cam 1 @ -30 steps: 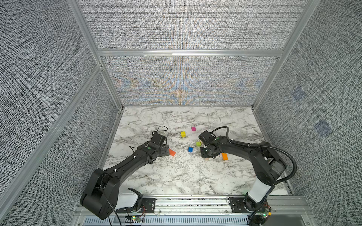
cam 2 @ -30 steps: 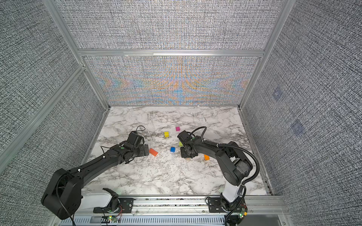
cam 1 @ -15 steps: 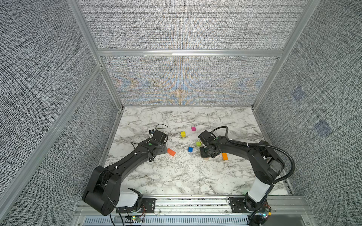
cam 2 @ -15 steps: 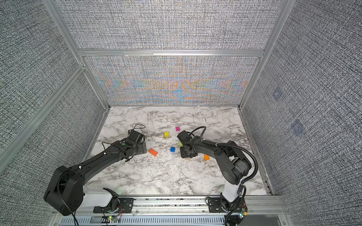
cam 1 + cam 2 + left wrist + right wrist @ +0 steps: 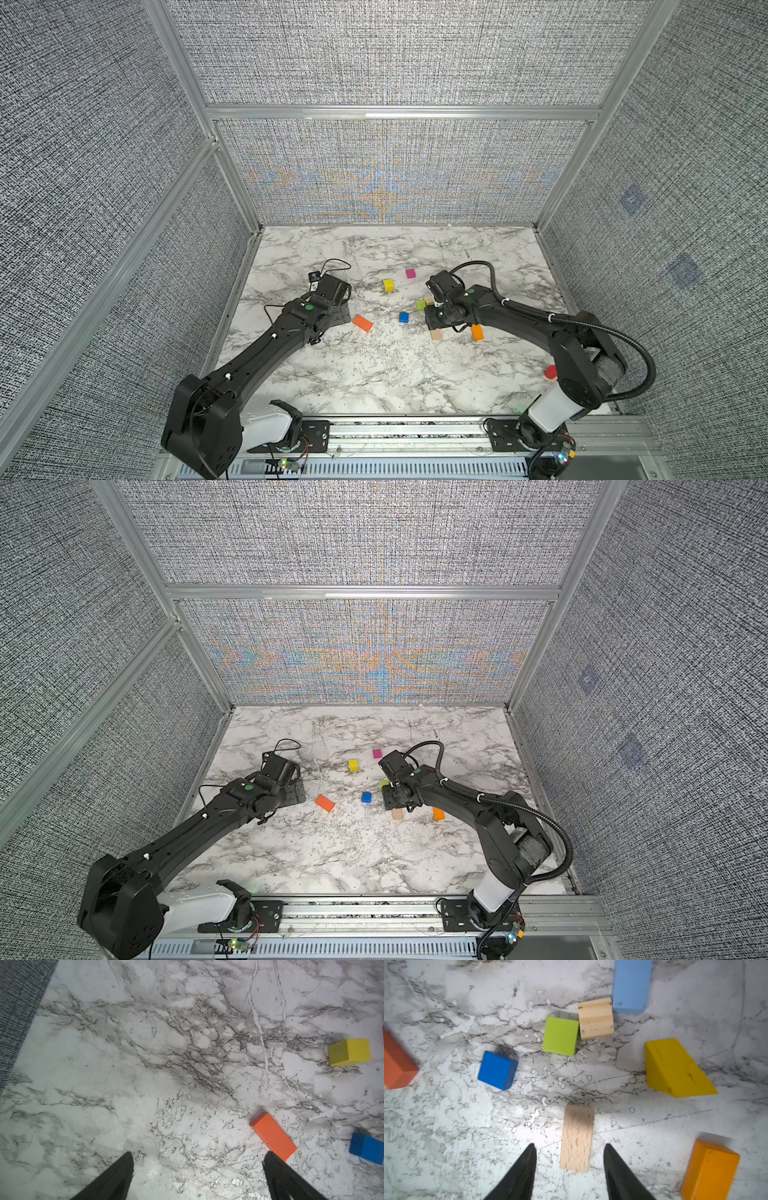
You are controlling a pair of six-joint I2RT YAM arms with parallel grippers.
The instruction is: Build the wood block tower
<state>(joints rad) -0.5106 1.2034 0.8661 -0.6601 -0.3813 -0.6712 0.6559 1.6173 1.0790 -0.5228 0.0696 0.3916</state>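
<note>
Drawn back toward the left wall since a second ago, the left hand (image 5: 198, 1155) hangs over the marble surface (image 5: 145, 1053) with its jaws spread wide and nothing between them. The red-orange brick (image 5: 273, 1136) lies flat on the surface below, clear of the fingers. The wood blocks (image 5: 363, 323) lie scattered singly on the surface. Rightward come the yellow cube (image 5: 349, 1052), the blue cube (image 5: 366, 1148) and, farther back, the magenta cube (image 5: 410, 273). Next, the green cube (image 5: 560, 1035), a small tan cube (image 5: 596, 1018) and the light blue brick (image 5: 630, 985) sit close together in a row.

The right hand (image 5: 570, 1145) has widened its jaws over the same second; they now stand partly apart. The tan brick (image 5: 577, 1138) lies flat on the surface between the fingers, with a gap on each side, so it is not gripped. A yellow wedge (image 5: 675, 1068) lies near it. The orange brick (image 5: 710, 1169) sits to the right of the tan brick, and a red block (image 5: 550, 372) lies by the right arm's elbow.
</note>
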